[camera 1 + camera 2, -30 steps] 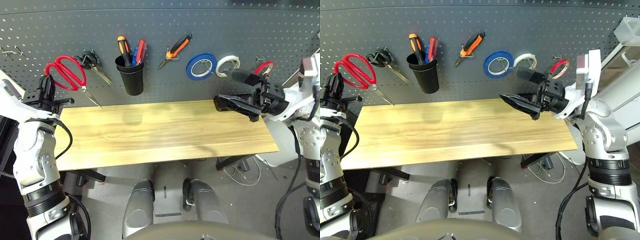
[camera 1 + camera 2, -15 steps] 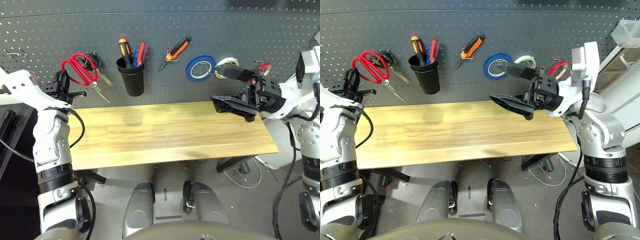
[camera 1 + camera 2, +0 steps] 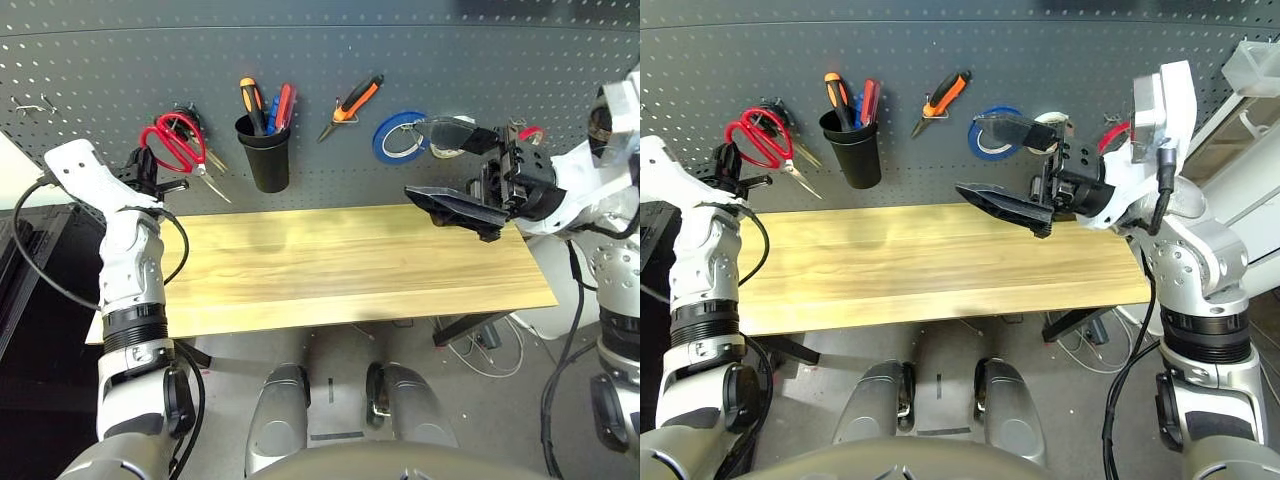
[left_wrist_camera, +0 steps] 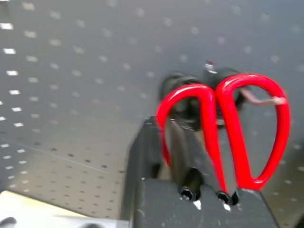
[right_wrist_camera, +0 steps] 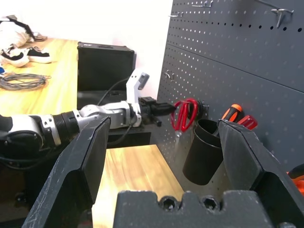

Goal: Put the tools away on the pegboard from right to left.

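- The red-handled scissors (image 3: 176, 146) sit at the tip of the left gripper (image 3: 150, 172), loops up against the pegboard (image 3: 330, 40) and blades pointing down and to the right
- In the left wrist view the red loops (image 4: 223, 123) rise straight ahead of the gripper's black fingers (image 4: 156, 156), which run along the loops' lower part; whether the fingers clamp the handles or have let them go I cannot tell
- Just behind the red loops, against the board, lie the black-handled scissors (image 3: 186, 122)
- To the right of the left gripper hangs the black cup (image 3: 263, 153), holding the slim red-handled screwdriver (image 3: 285, 103) beside an orange-and-black screwdriver (image 3: 249, 102)
- Further right, the orange-and-black-handled knife hangs tilted on the board, handle up to the right
- The right gripper (image 3: 445, 160) hovers over the right part of the wooden tabletop (image 3: 330, 265), pointing left, its two black fingers spread wide and holding nothing
- Its upper finger (image 3: 455, 133) crosses in front of the white tape roll (image 3: 447, 150); the blue tape roll (image 3: 397, 135) hangs just left of that finger
- The thin red tape ring (image 3: 530, 132) shows on the board behind the right gripper's wrist
- Far left of the left gripper, bare metal hooks (image 3: 32, 104) stick out of the board
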